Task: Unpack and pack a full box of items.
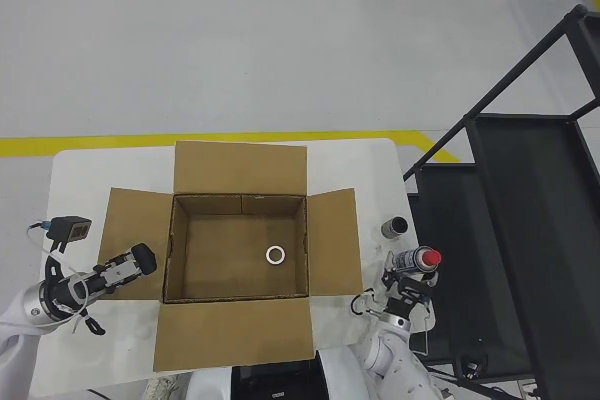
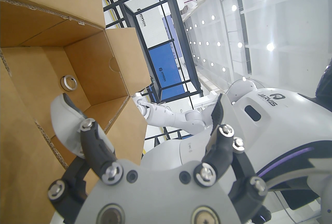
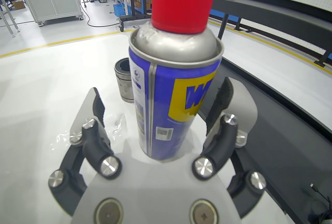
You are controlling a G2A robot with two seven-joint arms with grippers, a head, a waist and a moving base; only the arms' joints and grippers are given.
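A white table [image 1: 80,170] is carrying everything, with a grey floor and a yellow floor line [image 1: 180,145] running along the upper part of the top view. At the lower right of that view the right gripper [image 1: 405,290] is sitting at the table's corner. In its wrist view the right gripper [image 3: 162,90] is standing released, its pads flanking a spray can [image 3: 171,95] with gaps on both sides. The spray can [image 1: 418,260], blue with a red cap, is standing upright on the table. Just beyond it a short metal cylinder [image 3: 124,85] is standing upright, near it but apart [image 1: 394,227].

At the lower left the left gripper [image 1: 130,262] is hanging over the left flap of the cardboard box [image 1: 240,165], spread wide and gripping nothing [image 2: 140,105]. The box is lying open mid-table, flaps folded out, and a metal ring [image 1: 276,255] is lying alone on its floor [image 2: 68,83].

A small black device [image 1: 70,230] with a cable is mounted on the left arm's wrist, above the table's left edge. A black rack [image 1: 540,200] is filling the right side, cut off by the frame.
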